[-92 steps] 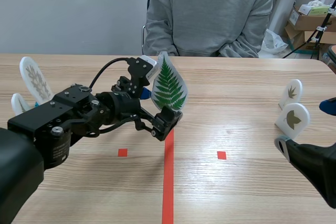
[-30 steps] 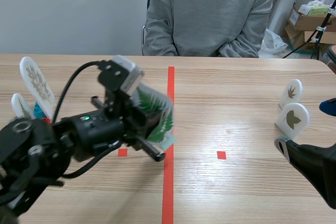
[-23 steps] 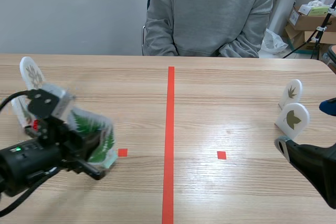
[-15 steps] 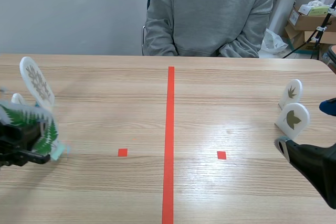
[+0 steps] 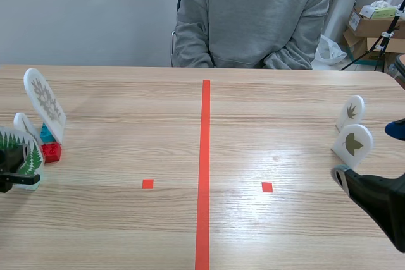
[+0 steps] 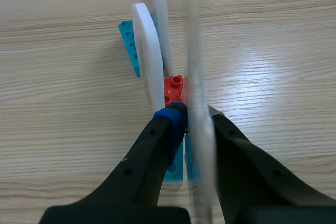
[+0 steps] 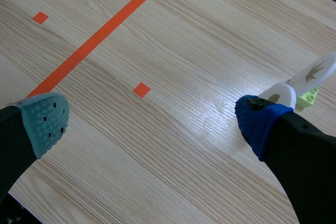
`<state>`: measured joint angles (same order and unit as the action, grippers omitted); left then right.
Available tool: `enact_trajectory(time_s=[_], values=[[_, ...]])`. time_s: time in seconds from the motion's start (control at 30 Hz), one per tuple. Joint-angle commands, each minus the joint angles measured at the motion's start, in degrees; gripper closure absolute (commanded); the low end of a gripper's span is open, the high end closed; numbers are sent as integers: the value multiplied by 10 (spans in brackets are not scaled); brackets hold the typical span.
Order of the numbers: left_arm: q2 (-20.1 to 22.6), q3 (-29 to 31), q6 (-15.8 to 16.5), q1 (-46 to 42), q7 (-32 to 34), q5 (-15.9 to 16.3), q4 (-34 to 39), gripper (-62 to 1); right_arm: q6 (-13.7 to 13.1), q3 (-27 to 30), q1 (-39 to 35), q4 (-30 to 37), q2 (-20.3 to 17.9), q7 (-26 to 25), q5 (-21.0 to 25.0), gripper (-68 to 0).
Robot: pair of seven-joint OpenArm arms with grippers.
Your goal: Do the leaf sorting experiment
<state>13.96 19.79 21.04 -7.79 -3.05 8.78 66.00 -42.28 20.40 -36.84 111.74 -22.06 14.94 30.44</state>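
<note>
A white leaf-shaped card with a green fern [image 5: 24,155] is at the table's far left edge, with my left gripper [image 6: 191,120] shut on it. In the left wrist view this fern card [image 6: 198,51] is edge-on between the fingers. Just ahead stand a small white card [image 6: 149,61], a red brick [image 6: 174,87] and a teal brick [image 6: 128,40]. A taller white card with a pale leaf [image 5: 44,101] stands behind them. At the far right stand two white cards with olive leaves [image 5: 353,145] [image 5: 350,112]. My right gripper [image 7: 153,121] is open and raised, next to them, holding nothing.
A person in a grey sweatshirt [image 5: 253,17] sits across the table. An orange-red tape line [image 5: 204,169] runs down the middle, with a small square mark on each side. Cardboard boxes [image 5: 373,26] stand behind the table at the far right.
My left arm has carried the fern card from the table's middle to the far left, beside the cards and bricks there. The right arm has not moved.
</note>
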Motion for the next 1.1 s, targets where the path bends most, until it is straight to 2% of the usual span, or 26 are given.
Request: enact_trajectory(time_s=[0.0, 0.23, 0.4, 0.53, 0.7, 0.77, 0.9, 1.07], values=[[3, -1, -2, 6, 7, 2, 2, -29, -4, 1, 7, 0, -2, -3, 6, -679], [3, -1, -2, 10, 7, 0, -7, -46, -4, 1, 7, 0, -2, 4, 6, -679], [3, -1, -2, 10, 7, 0, -7, -240, -4, 1, 7, 0, -2, 4, 6, -679], [3, -1, -2, 10, 7, 3, -7, -300, -4, 1, 7, 0, -2, 4, 6, -679], [3, -1, -2, 10, 6, 3, -7, -502, -4, 1, 7, 0, -2, 4, 6, -679], [3, -1, -2, 10, 6, 3, -7, -542, -4, 1, 7, 0, -2, 4, 6, -679], [4, -1, -2, 4, 11, 3, -6, -580, -4, 1, 7, 0, -2, 4, 6, -679], [4, 23, -2, -41, 53, 13, 10, -623, -4, 1, 7, 0, -2, 4, 6, -679]])
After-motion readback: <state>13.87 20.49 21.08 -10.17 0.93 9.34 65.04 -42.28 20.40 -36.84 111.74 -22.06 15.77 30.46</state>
